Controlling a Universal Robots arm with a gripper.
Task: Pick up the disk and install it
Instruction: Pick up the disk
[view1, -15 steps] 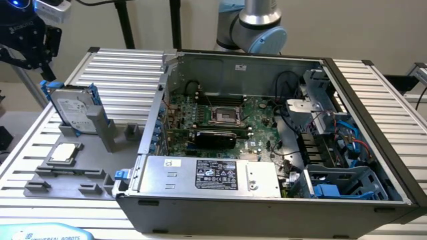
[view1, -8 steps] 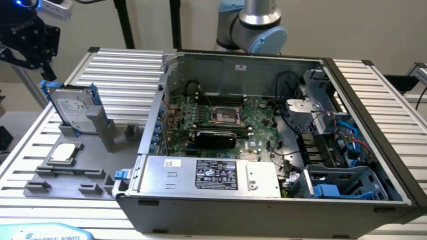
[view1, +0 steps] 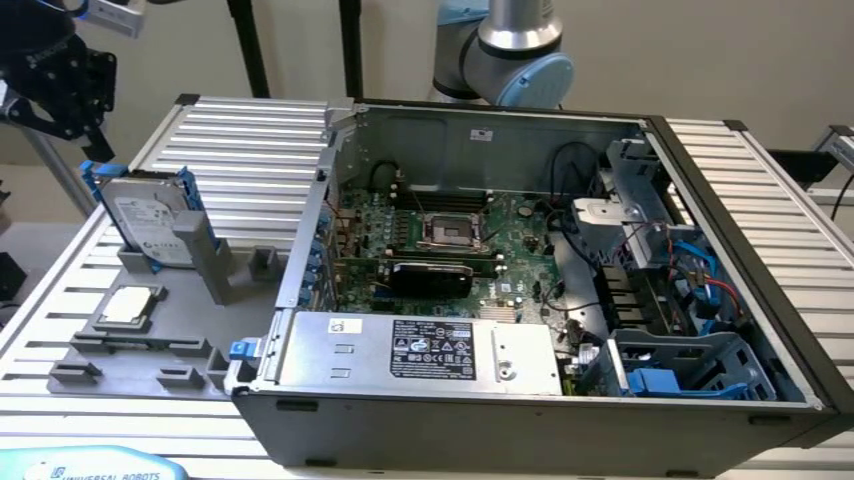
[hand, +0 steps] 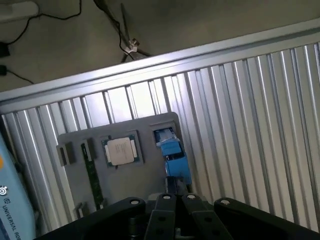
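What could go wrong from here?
The gripper is shut above the upright disk; descending like this, it may strike the blue carrier rather than straddle it. The CPU chip lies close by on the same grey holder and could be bumped. Loose cables in the case might snag the disk.

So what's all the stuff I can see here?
disk: one, silver-grey in a blue frame, standing upright in the holder tray
holder tray: one, grey, on the table at the exterior view's left
CPU chip: one, silver, lying flat on the tray
computer case: one, dark grey, open, middle of the table
motherboard: one, green, inside the case
power supply box: one, silver with a black label, inside the case's near edge
table: one, ribbed silver, under everything
robot arm: one, silver and blue, behind the case
claw: one, black, shut, over the disk
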